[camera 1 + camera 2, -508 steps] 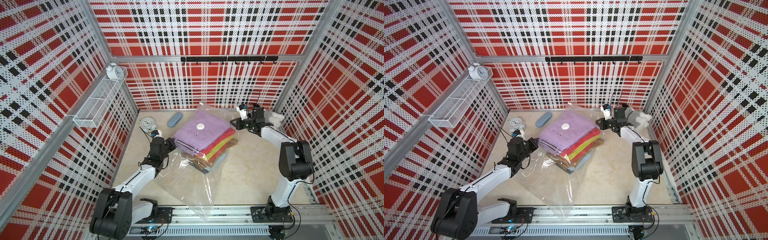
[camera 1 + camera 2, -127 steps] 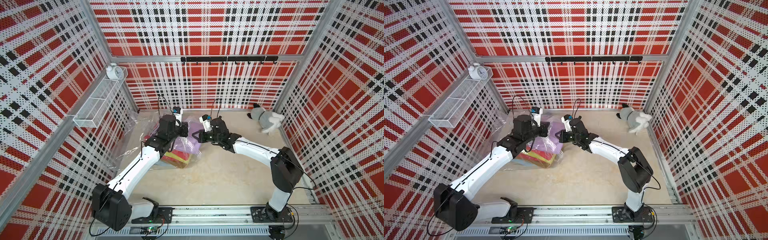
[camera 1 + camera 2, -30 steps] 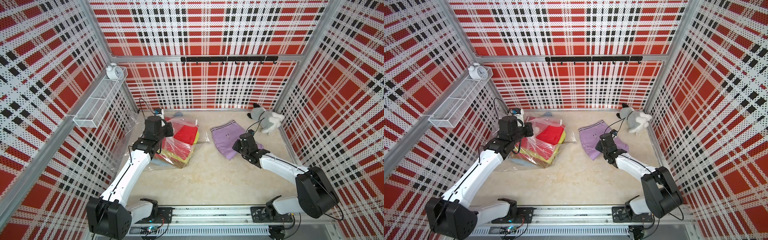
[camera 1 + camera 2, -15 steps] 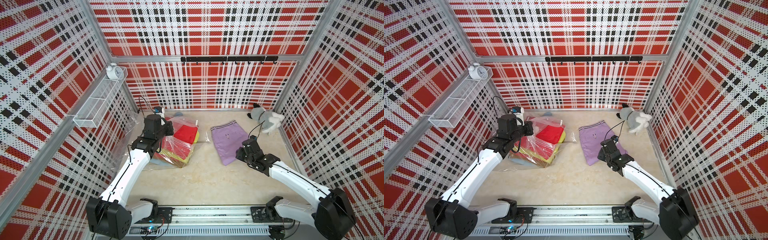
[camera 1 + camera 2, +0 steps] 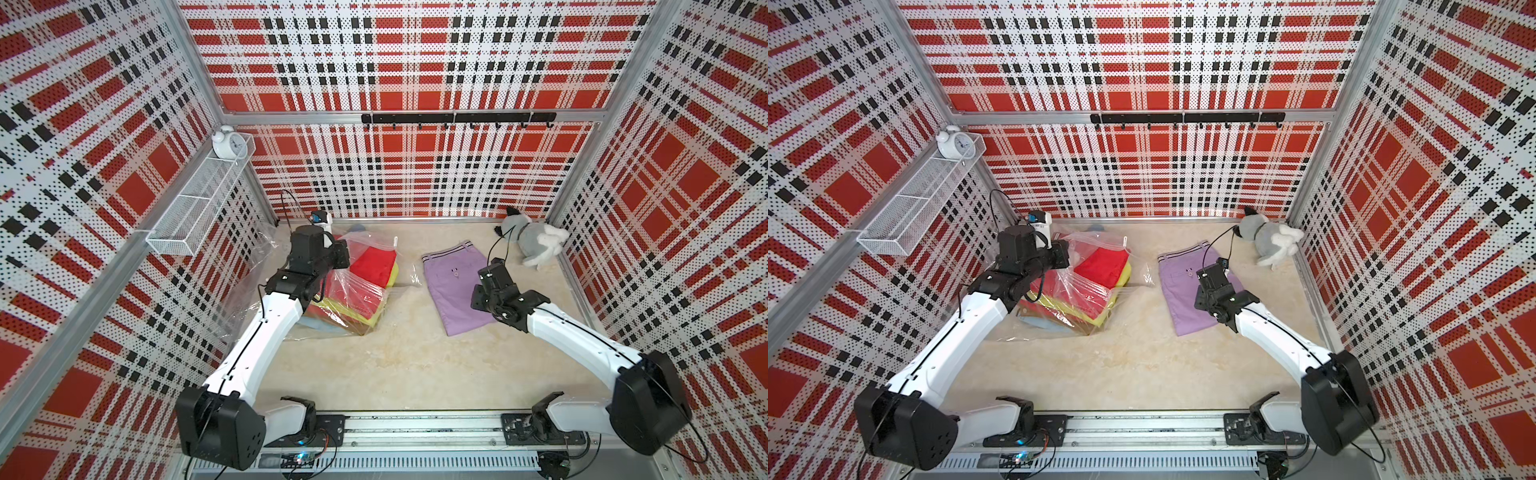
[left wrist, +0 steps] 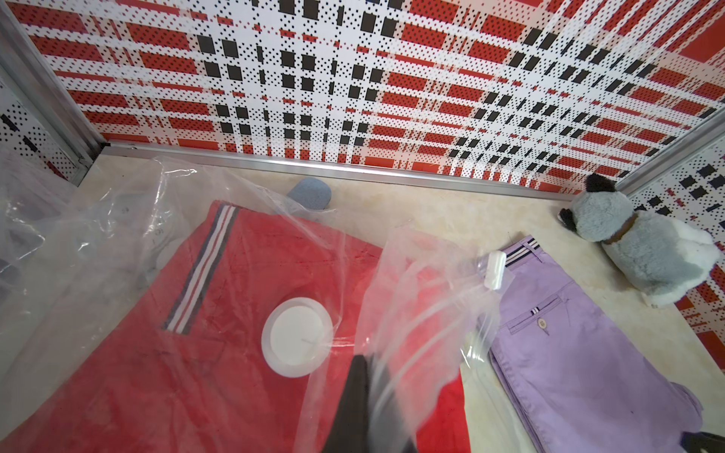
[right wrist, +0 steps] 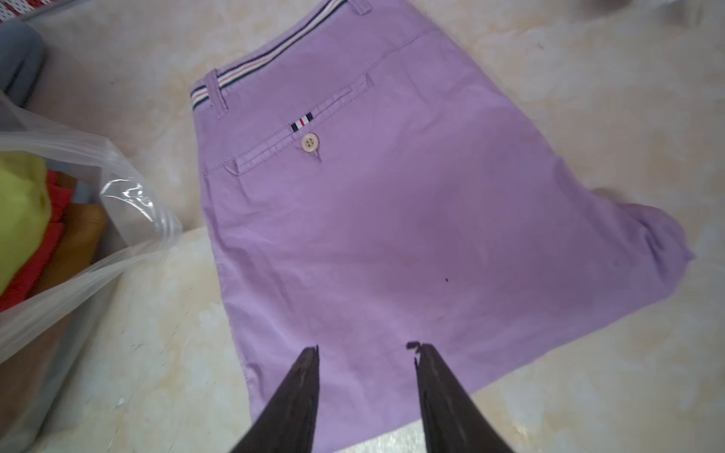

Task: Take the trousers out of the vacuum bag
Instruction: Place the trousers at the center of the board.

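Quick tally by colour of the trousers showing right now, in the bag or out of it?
Lilac trousers, out of the vacuum bag: 1
Red trousers, in the bag: 1
Yellow-green trousers, in the bag: 1
Brown trousers, in the bag: 1
Light blue trousers, in the bag: 1
Total: 5 showing; any others are hidden.

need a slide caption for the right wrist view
Open right claw over the lilac trousers lying flat on the table, the vacuum bag beside them holding the other trousers.
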Controlling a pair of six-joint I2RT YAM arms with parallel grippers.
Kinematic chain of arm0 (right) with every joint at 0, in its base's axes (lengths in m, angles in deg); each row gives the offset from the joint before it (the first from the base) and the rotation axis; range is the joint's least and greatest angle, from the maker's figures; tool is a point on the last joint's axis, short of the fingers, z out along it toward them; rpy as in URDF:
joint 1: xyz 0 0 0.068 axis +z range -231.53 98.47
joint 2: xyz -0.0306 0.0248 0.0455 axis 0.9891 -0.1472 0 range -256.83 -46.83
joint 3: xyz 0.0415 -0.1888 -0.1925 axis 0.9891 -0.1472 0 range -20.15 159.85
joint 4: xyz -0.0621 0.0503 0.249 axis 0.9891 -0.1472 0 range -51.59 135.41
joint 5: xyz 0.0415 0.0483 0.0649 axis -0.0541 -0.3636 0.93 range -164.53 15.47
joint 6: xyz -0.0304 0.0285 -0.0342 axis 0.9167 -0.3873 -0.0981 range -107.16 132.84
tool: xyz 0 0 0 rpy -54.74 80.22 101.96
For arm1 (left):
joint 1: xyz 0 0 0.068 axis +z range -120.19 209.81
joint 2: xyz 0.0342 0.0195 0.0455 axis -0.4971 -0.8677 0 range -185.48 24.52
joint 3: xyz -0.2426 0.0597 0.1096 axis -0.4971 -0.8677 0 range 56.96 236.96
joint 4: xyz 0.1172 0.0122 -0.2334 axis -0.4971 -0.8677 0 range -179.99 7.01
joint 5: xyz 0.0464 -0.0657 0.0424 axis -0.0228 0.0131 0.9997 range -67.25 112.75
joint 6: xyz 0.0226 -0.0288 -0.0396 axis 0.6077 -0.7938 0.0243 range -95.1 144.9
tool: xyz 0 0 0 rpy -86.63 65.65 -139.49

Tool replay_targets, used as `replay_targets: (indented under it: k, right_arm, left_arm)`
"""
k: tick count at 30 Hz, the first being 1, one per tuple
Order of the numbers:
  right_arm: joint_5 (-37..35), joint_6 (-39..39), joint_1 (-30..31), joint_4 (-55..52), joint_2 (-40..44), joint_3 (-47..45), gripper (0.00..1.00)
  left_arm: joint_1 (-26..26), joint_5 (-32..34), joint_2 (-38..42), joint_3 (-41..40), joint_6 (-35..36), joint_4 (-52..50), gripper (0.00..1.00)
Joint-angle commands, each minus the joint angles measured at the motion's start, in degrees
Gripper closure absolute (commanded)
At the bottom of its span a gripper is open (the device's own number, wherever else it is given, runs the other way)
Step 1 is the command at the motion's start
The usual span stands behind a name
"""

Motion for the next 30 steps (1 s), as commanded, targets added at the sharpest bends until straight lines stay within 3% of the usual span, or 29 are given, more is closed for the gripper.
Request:
replay_targets:
  k: [1, 15, 30]
  right_arm:
    - [3.48, 0.65, -0.30, 3.76, -3.20, 0.03, 0.57]
    - [11.78, -6.43, 4.73, 12.93, -7.01, -7.11, 0.54]
    - [12.55, -8.05, 4.81, 16.56, -16.91, -0.73, 0.56]
  left_arm:
    - [0.33, 0.77, 1.51, 3.74, 0.64, 4.35, 1.00]
    - [0.26, 1.04, 1.62, 4.62, 1.37, 3.68, 1.00]
    - [0.14, 1.55, 2.36, 3.40, 1.41, 3.61, 1.00]
